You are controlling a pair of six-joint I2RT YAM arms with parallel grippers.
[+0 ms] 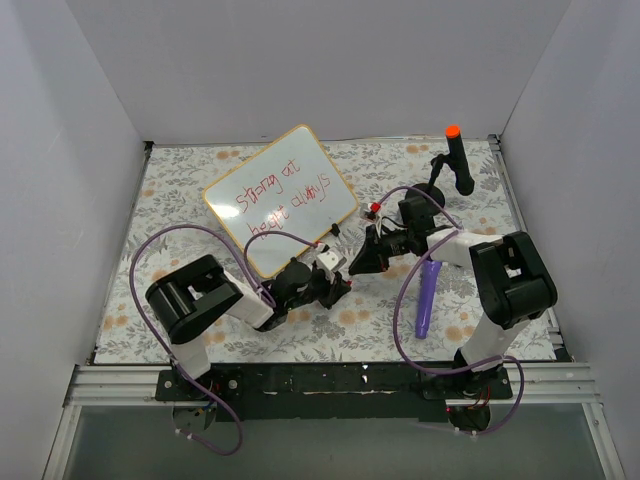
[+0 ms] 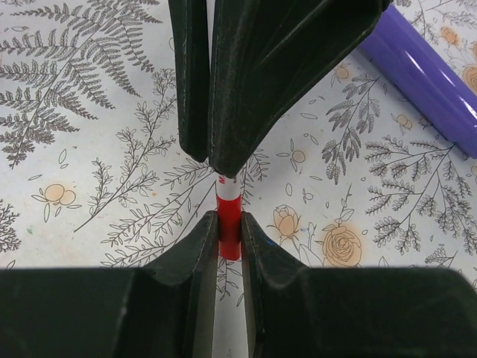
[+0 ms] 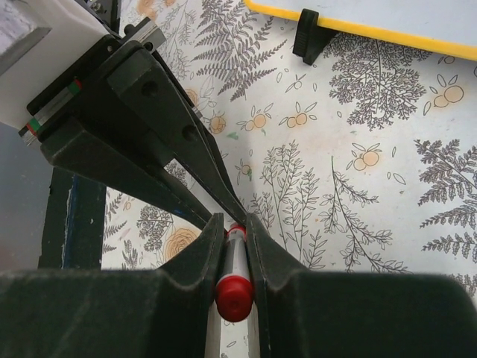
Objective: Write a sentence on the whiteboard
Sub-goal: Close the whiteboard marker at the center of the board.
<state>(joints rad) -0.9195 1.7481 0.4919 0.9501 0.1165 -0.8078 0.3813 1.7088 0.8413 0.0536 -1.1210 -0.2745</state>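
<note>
Meeting tip to tip over the middle of the tabletop (image 1: 160, 200), the left gripper (image 2: 229, 224) and the right gripper (image 3: 235, 224) are each clamped tight on one slim red-and-white marker (image 2: 229, 198), one at either end of it. The whiteboard (image 1: 312, 150) lies turned at an angle left of centre toward the far edge, its near corner close to the left arm, with the sentence (image 1: 275, 205) running across it in two red lines. A purple cylinder (image 1: 427, 298) lies toward the near right corner; a black stand with an orange tip (image 1: 458, 160) is at the far right corner.
</note>
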